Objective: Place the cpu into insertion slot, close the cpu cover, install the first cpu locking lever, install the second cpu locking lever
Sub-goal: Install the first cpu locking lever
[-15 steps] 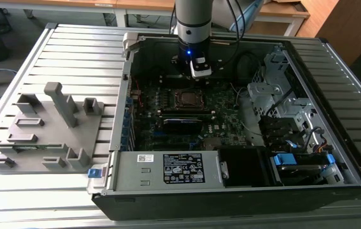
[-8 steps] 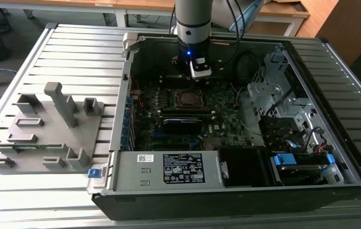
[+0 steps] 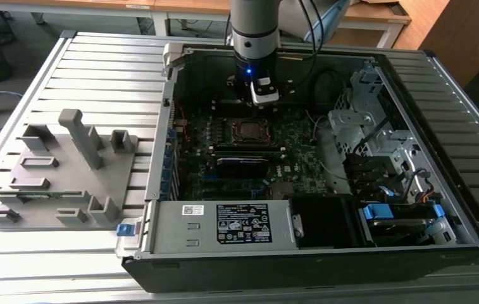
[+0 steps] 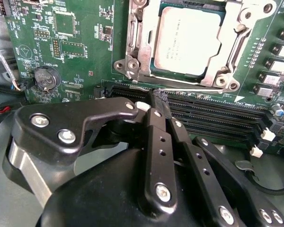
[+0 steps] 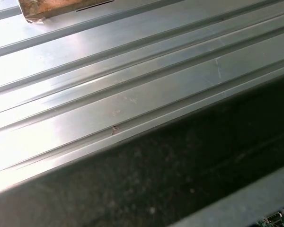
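One cpu [image 4: 187, 40]: lay seated in the insertion slot [image 4: 124, 64], silver top up
Cpu cover [image 4: 144, 47]: down flat, framing the cpu
Lever [image 4: 194, 88]: thin wire lying along the slot's edge
Pincer [image 4: 159, 99]: fingers drawn together, tips at the wire's end; whether they gripped it could not be told
Board [image 4: 85, 61]: green, inside the open computer case [image 3: 307, 266]
Counter [image 3: 104, 69]: slatted metal, carrying the case and a grey fixture [image 3: 70, 171]

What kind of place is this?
Probably a robot lab or workshop. An arm reaches into an open computer case on a slatted metal table, with a grey parts holder beside it and wooden desks behind.
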Tool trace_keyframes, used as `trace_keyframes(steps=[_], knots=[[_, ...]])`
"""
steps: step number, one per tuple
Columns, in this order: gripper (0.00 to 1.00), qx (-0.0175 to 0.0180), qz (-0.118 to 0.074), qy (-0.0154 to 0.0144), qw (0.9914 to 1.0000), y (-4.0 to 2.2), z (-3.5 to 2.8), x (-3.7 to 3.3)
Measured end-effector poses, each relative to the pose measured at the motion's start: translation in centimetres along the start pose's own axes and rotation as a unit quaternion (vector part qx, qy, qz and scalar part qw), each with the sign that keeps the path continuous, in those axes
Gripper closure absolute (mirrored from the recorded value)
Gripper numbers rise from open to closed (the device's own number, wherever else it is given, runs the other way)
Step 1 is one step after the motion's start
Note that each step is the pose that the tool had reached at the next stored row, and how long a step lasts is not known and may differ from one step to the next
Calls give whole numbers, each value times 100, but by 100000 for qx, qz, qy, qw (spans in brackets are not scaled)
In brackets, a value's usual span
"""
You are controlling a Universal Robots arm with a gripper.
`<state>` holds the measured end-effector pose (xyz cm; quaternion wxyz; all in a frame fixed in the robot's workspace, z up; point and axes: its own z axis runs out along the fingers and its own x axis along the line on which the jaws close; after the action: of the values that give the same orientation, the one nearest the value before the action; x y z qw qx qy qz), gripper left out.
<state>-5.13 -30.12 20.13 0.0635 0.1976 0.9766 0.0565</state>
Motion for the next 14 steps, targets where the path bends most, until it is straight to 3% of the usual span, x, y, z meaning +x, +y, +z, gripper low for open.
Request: trace_keyframes(steps=[14], knots=[[89, 174, -77, -470, 99999, -12, 17, -2]])
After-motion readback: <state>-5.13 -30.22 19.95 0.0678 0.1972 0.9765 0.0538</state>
